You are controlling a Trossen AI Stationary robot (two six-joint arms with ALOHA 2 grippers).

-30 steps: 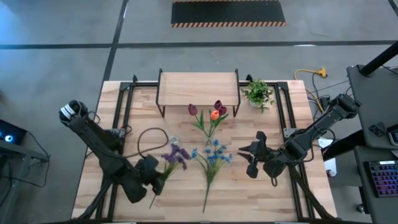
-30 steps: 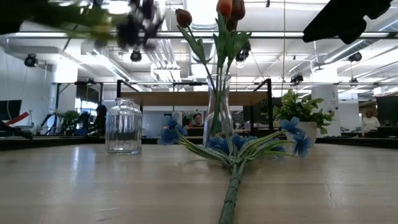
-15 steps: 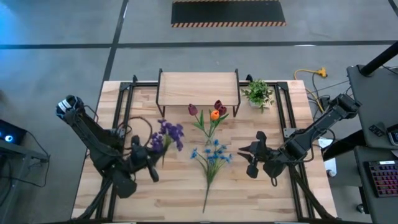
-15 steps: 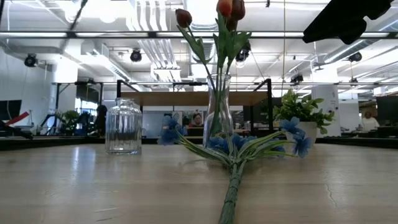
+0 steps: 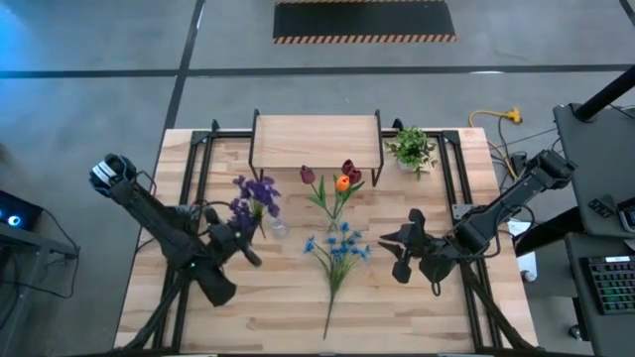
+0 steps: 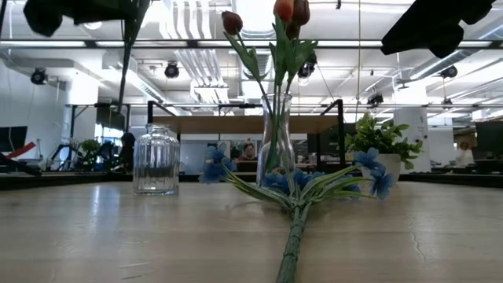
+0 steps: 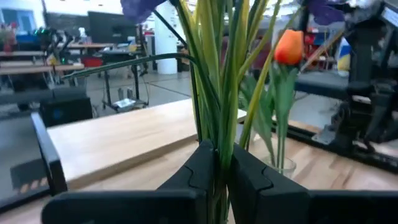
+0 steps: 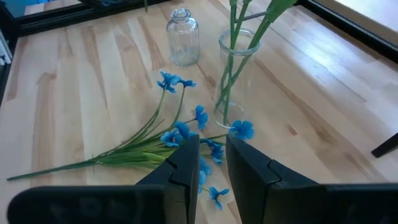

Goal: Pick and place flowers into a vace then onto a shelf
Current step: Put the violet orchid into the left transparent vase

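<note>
Now left gripper (image 5: 236, 239), pinched on purple flowers (image 5: 252, 193), has swung stems upright from front-left of table toward small jar (image 6: 156, 159); insertion looks next. Right gripper (image 8: 208, 163) hovers part-open, empty, above blue flowers (image 5: 337, 248) mid-table.

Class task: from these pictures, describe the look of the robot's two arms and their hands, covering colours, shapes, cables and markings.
Both arms are dark, nearly black, built of slim jointed segments. The left arm carries a pale grey-white patch near its base and a dark cable looping beside it. The right arm is plain dark throughout. The left hand and right hand each have two blocky, matte black fingers with notched inner edges.
</note>
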